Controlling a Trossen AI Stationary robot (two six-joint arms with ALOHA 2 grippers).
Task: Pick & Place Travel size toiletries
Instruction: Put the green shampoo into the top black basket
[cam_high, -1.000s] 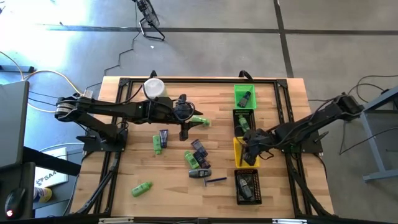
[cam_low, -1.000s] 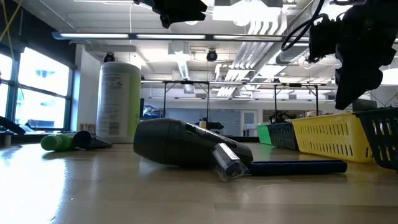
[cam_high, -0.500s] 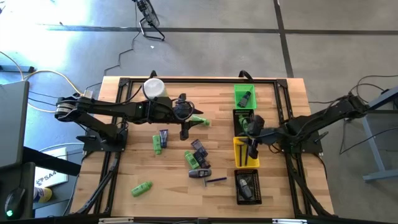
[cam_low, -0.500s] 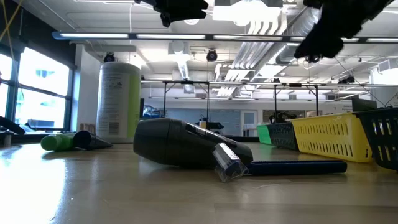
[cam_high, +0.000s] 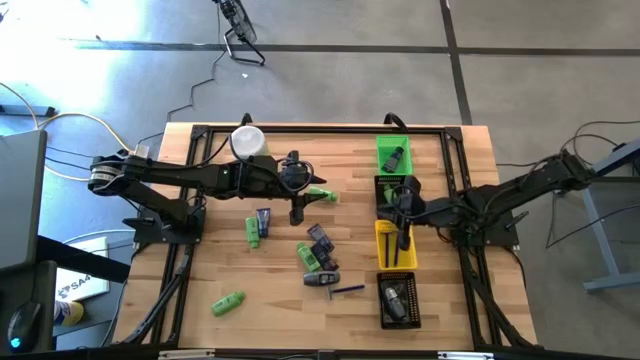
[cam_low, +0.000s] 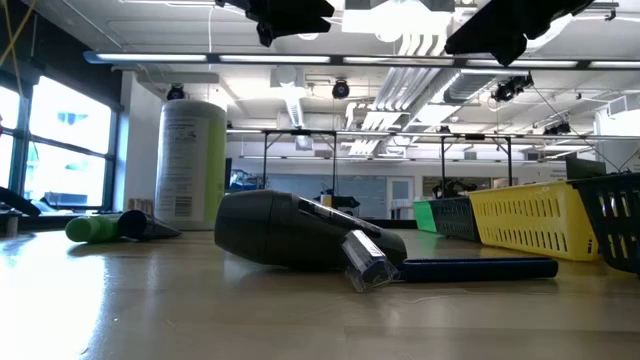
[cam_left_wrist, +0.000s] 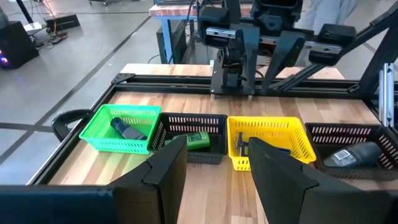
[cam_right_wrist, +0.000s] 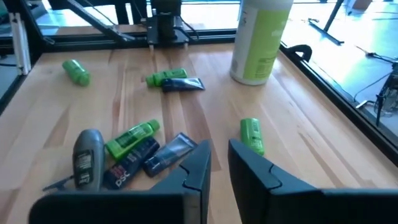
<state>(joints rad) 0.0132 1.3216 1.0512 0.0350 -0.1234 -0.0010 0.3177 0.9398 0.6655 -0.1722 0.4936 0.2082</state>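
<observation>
The travel size toiletries lie loose on the wooden table: a green bottle, a green bottle beside a tube, a cluster of tubes with a green bottle, a grey item, a thin blue stick and a green bottle. Others lie in the bins. My left gripper hangs open above the table's middle, beside the far green bottle, with nothing between its fingers. My right gripper hovers over the yellow bin; its fingers are all but together and hold nothing.
A row of bins runs down the right side: green, black, yellow, then black. A tall pale-green canister stands at the far left. Bare wood lies near the table's front left.
My right gripper has risen out of the yellow bin, gone a little toward the far edge, and tipped from pointing down to a slant. In the low view it has climbed to the picture's top. The toiletries on the table have stayed where they were.
</observation>
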